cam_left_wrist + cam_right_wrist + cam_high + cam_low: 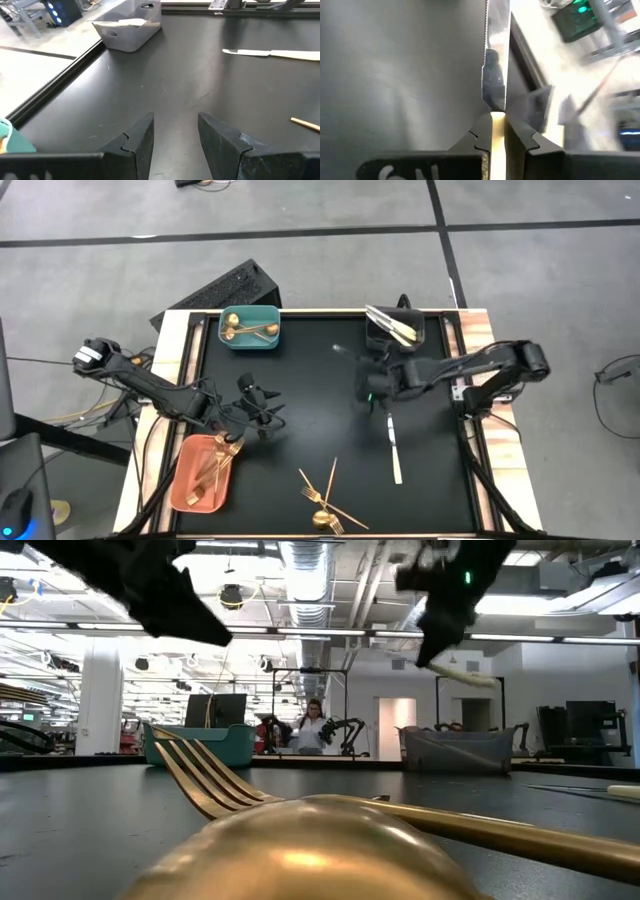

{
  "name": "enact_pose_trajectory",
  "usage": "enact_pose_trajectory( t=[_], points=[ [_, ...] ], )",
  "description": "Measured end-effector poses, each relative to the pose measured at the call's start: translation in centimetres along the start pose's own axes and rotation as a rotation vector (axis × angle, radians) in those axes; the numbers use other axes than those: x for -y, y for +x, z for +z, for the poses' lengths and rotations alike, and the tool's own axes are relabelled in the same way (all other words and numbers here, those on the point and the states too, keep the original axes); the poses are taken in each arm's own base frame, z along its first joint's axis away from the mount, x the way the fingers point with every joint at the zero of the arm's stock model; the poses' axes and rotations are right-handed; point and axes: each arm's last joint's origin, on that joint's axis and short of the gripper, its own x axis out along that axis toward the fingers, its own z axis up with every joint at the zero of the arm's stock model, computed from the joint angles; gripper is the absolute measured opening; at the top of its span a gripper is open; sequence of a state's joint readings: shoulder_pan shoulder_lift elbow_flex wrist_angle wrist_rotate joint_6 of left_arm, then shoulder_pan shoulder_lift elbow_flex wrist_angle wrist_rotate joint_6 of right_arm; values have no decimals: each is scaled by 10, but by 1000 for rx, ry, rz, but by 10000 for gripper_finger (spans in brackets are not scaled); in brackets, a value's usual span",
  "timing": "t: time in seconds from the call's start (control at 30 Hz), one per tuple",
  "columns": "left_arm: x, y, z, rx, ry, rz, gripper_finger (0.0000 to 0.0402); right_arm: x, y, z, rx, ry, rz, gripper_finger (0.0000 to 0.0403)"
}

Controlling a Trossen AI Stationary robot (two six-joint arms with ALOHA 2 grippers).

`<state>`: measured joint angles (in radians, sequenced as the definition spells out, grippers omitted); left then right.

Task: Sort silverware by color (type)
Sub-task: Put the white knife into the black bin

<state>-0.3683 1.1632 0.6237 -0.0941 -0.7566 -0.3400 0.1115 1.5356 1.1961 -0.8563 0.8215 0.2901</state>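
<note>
My right gripper (497, 131) hangs above the table's far right part (360, 372), high in the low view (440, 625), shut on a white knife (496, 60) with a serrated silver blade. A second white knife (393, 448) lies flat on the black table, also in the left wrist view (270, 52). Gold forks and sticks (325, 498) lie at the near middle; a gold spoon (300, 850) and a gold fork (200, 775) fill the low view. My left gripper (175, 140) stands open with nothing between its fingers, over the table's left part (262, 405). My right gripper pinches the knife between its two fingers where the cream handle meets the blade (496, 116). The knife lies along the fingers and the blade runs on past the fingertips. It is lifted clear of the table; a cream part (468, 676) juts out below the gripper.
A teal bin (250, 328) with gold spoons stands at the far left, a salmon bin (205, 470) with gold forks at the near left, and a dark bin (395, 328) with white knives at the far right. A person (313, 725) is in the room beyond.
</note>
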Motion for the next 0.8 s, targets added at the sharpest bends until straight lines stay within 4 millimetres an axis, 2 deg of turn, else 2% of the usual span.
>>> enact_pose_trajectory(
  t=[0.13, 0.27, 0.47, 0.6, 0.8],
  points=[
    [-6, 6, -17, 7, -28, 30, 141, 40, 35, -23, -33, -27, -48, 50],
    [-14, 13, -30, 12, -80, 58, 141, 82, 68, -51, 5, -48, -23, 51],
    [-23, 20, -31, 9, -105, 95, 141, 137, 98, -82, 42, 3, -37, 52],
    [-28, 24, -29, 18, -110, 118, 141, 158, 114, -96, 0, 18, -5, 53],
    [-35, 29, -26, 24, -133, 137, 141, 166, 140, -106, -17, 16, 63, 89]
  ],
)
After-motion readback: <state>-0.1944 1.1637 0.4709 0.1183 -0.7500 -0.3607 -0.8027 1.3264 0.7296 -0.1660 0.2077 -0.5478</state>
